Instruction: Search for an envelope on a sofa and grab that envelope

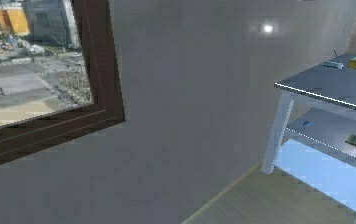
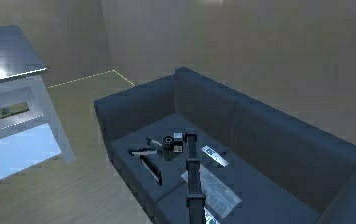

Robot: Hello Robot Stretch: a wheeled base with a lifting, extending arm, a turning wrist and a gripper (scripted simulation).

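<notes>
Envelope, by my guess the pale flat rectangle (image 2: 222, 188), lies on the sofa (image 2: 276, 140) seat just beside the arm (image 2: 193, 172): search seems done, grab not yet. Hand (image 2: 157, 148) sits near seat clutter (image 2: 214, 153) (whether it holds anything, I cannot tell).

Arm (image 2: 193, 185): a dark, near-black bar of square section, broken at intervals by raised collars that stand out wider than the bar, along the length that shows.
Markers (image 2: 172, 139): 2 small white squares at the bar's end, each bearing black marks; they are the brightest parts of the body.
Gripper (image 2: 158, 147): a compact, blocky dark body, the same tone as the bar.
Fingers (image 2: 146, 151): 2 thin dark prongs, far slimmer than the body that carries them.
Cables, screws: too small to tell.
</notes>
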